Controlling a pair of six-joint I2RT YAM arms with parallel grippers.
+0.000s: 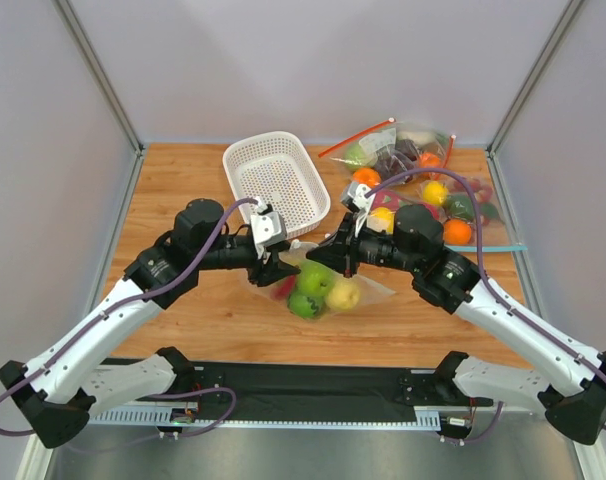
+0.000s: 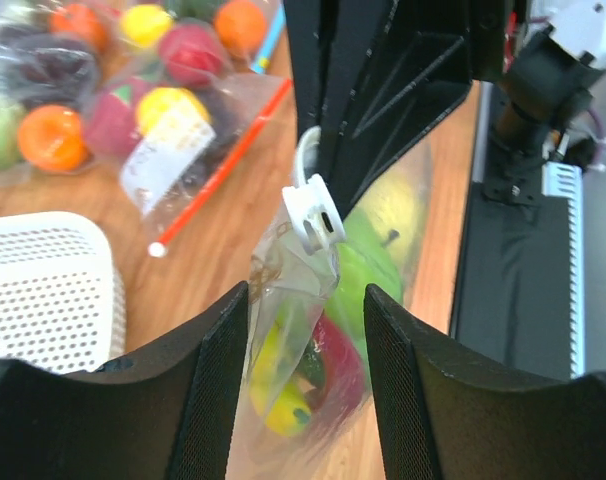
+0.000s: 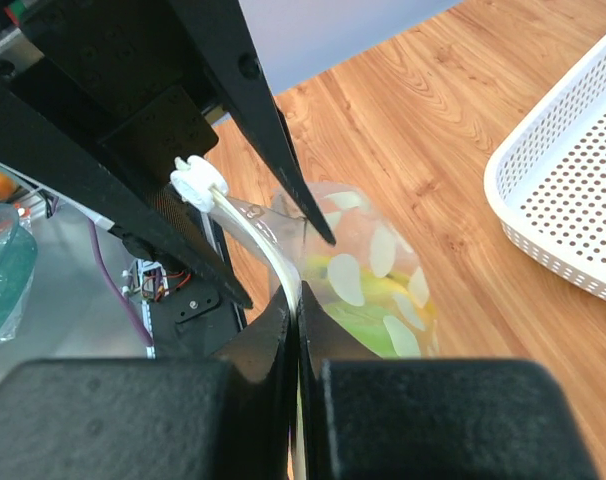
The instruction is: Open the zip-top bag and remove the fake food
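Zip-top bag [image 1: 328, 285] mid-table [image 1: 183, 320], its top edge pinched by the right gripper [image 3: 298, 300].
Fake food [image 1: 315, 285] is inside it: green apples, yellow pieces, something red. Right fingers are pressed together on the bag's lip. Left gripper [image 2: 308, 295] has its fingers spread either side of the lip, near the white slider [image 2: 313, 215]. White basket [image 1: 278, 180] sits just beyond, toward the far edge; other filled bags [image 1: 423, 170] lie at the far right corner.

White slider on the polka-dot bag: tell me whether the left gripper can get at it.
Probably yes. The left gripper is open, with the slider just ahead of the gap between its fingers and nothing in front. The right gripper, shut on the zip-top bag, stands close behind it.
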